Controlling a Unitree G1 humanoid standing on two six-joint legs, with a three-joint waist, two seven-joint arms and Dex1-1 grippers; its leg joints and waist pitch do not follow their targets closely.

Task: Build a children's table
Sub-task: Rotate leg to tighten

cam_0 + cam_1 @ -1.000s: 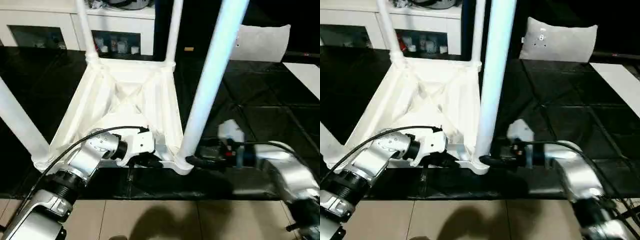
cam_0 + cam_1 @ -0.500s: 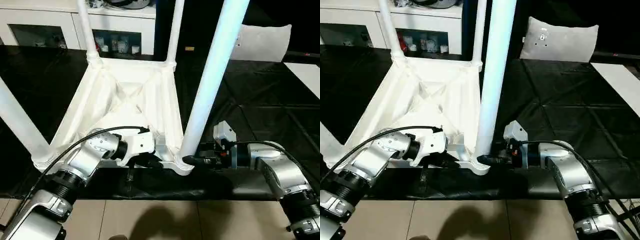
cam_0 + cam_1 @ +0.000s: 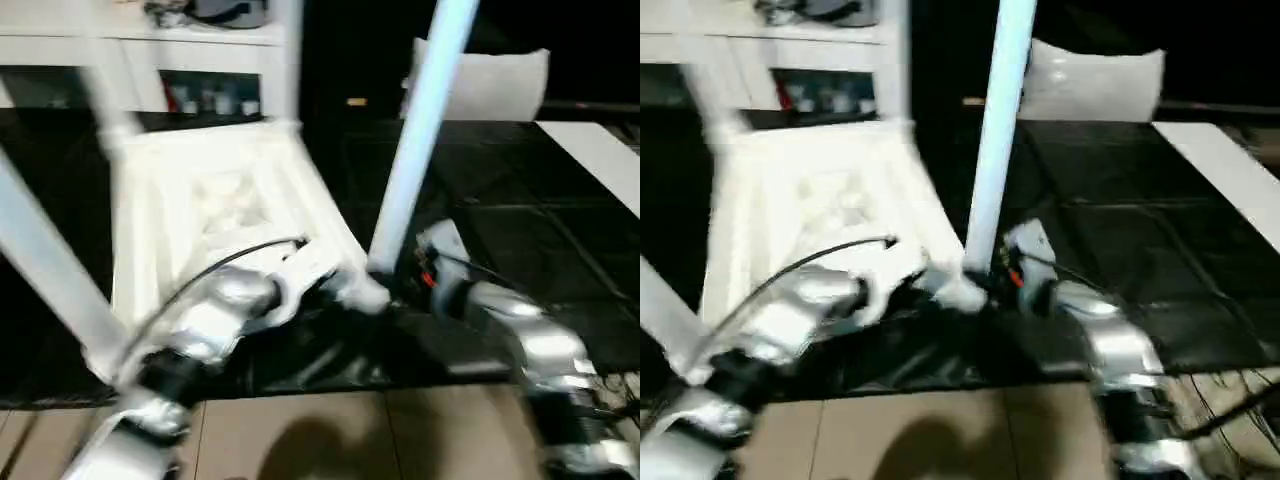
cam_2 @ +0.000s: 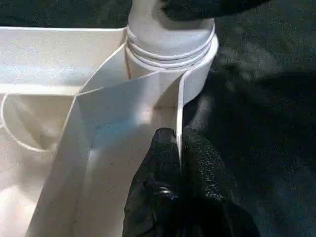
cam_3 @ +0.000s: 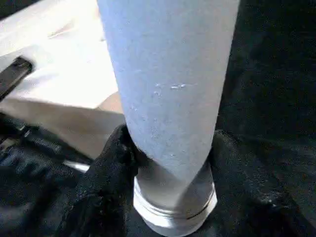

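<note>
A black quilted mat (image 3: 560, 230) covers the floor, with pale tiles (image 3: 330, 440) along its near edge. Behind stand a white cabinet (image 3: 180, 60) with glass doors and a pale cushion (image 3: 490, 85) propped upright; a flat white panel (image 3: 590, 160) lies at the far right of the mat. One table (image 3: 210, 210) rests upside down on the mat, its ribbed underside facing up. Four legs rise from its corners: the near right leg (image 3: 420, 140), the near left leg (image 3: 45, 270), and two far ones, blurred. There are two grippers. The left gripper (image 4: 178, 148) is clenched on the thin rim of the table top just beside the near right socket (image 4: 170, 54), one finger on each side of the edge. The right gripper (image 5: 170, 163) grasps the base of the near right leg, just above the socket ring, a black finger on either side. Compared with a second ago, the table has swung around so that the near right corner sits further from the tiles, and both arms have swung with it, the right forearm (image 3: 520, 330) now angled more towards the corner.
</note>
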